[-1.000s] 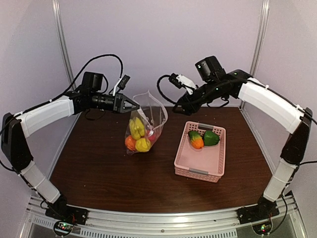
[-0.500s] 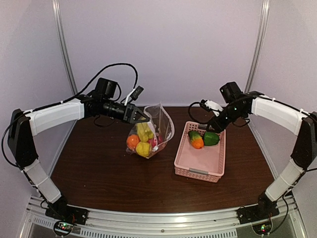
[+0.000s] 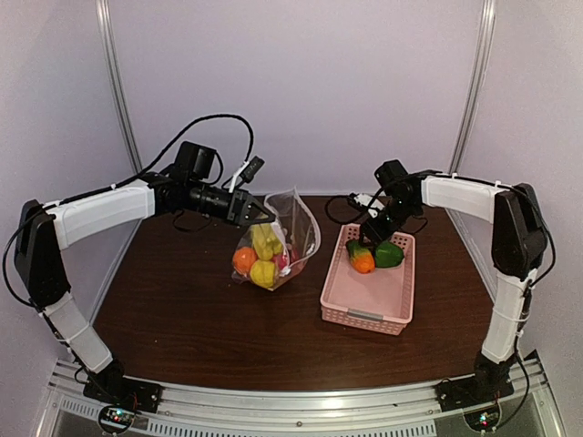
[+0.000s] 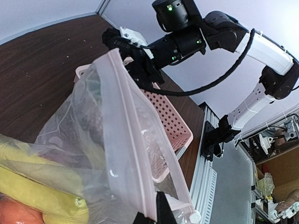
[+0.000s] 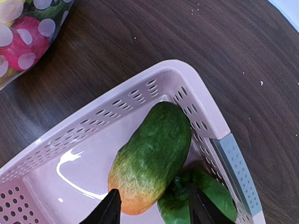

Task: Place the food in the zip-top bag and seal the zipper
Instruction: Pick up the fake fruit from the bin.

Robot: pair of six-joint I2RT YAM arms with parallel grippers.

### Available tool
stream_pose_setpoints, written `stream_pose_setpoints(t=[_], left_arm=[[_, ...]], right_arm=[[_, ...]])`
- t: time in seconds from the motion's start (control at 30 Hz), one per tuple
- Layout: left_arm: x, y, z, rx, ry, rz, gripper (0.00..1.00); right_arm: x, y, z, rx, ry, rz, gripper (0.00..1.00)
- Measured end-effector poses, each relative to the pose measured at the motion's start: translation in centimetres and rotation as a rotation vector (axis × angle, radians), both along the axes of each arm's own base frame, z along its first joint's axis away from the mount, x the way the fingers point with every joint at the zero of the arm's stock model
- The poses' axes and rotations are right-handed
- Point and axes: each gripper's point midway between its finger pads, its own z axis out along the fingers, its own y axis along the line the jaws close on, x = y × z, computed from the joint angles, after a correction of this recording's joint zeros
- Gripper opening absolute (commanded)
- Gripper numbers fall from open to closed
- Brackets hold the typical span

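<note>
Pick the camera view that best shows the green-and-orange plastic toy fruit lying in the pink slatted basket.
Right wrist view: the green-and-orange toy fruit shows large and sharp, lying against the green pepper in the pink basket. Top external shows it small; in left wrist it cannot be made out behind the crinkly clear bag.

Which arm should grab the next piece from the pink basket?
Right. The right gripper hangs open directly over the green-orange fruit in the basket, while the left gripper is clamped on the edge of the zip-top bag, holding it up.

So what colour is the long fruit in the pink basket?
The long toy fruit is green fading to orange at one end; clearest in the right wrist view.
</note>
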Motion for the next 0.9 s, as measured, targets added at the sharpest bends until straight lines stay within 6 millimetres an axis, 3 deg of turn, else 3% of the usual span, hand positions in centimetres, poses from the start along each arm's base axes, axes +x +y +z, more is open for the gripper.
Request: stream_pose_setpoints(t=[0.27,0.63,0.9], left_arm=[[0.1,0.1,-0.2,0.015,-0.007,0.006,0.00],[0.2,0.1,-0.4,0.023,-0.008,0.004,0.00],[0.2,0.1,-0.4,0.023,-0.009,0.004,0.00]], right_arm=[[-0.7,1.3,-3.2,-0.038,0.077,-0.017,0.60],[0.1,2.0,-4.7,-0.073,0.096,-0.071,0.63],[0.2,1.9,-4.7,-0.085,0.093,-0.100,0.69]])
